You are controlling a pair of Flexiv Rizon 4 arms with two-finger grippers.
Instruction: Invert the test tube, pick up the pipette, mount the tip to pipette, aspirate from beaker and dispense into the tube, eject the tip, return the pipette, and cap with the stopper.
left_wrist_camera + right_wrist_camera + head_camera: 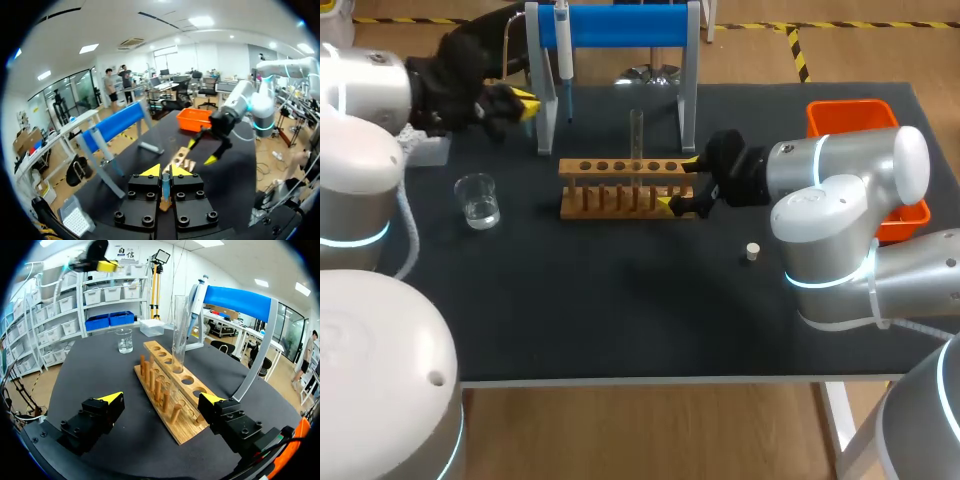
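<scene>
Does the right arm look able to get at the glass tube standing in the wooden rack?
Probably yes: its open pincer straddles the rack, and the tube stands tall above it, nothing between.

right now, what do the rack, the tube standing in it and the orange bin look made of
rack: wood, pale brown and matt, with drilled holes and round pegs.
test tube: clear glass or clear plastic, can't tell which; the background shows straight through it.
bin: probably plastic, with even bright orange, smooth moulded walls.

The black table holds a wooden rack. Left of the rack is a beaker, right of it a small stopper, behind it a blue stand.
</scene>
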